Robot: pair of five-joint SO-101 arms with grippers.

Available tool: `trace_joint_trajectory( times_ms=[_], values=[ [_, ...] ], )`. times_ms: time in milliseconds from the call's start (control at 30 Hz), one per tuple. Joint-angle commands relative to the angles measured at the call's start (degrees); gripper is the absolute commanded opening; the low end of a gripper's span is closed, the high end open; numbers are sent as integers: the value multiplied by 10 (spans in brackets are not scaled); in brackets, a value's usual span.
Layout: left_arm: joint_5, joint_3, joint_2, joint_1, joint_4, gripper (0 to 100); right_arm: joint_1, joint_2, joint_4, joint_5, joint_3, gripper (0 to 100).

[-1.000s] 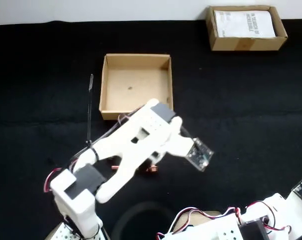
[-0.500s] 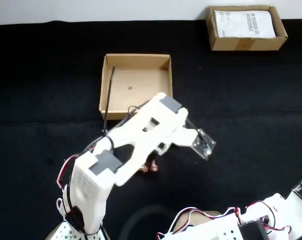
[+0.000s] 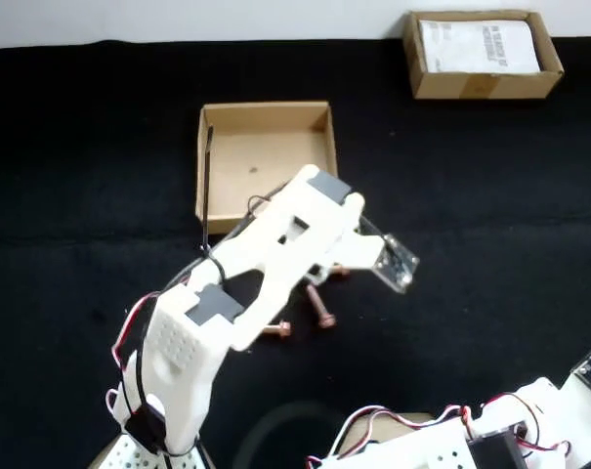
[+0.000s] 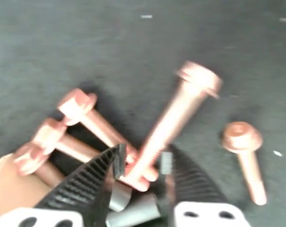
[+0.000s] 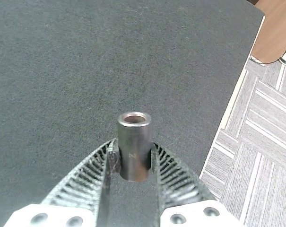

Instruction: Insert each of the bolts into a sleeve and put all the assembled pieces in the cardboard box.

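While our L pincer [image 4: 143,157] closes in on a bolt [image 4: 175,117] & R pincer [image 5: 133,148] grips a sleeve [image 5: 134,135], we've joined none, none in box [image 3: 266,107]

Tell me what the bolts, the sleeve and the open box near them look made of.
Each bolt: metal with a copper-coloured, slightly shiny finish, perhaps only plating. Sleeve: dark grey metal, probably steel, with a smooth sheen and a bright rim. Cardboard box: plain brown, matte cardboard, going by its thin folded walls.
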Motion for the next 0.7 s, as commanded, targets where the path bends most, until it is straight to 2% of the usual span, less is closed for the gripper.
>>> trace_joint_trajectory(
  times_ms=[0, 200, 467, 667],
  values=[
    [-172, -3, 4, 31, 75, 102, -14, -7, -14, 4, -3, 7],
    [-172, -3, 4, 64, 133, 125, -22, -7, -14, 5, -2, 7],
    [-165, -4, 4, 77, 133, 126, -20, -7, -13, 6, -1, 7],
    [-89, -5, 3, 73, 135, 127, -18, -7, -13, 6, -7, 7]
  ],
)
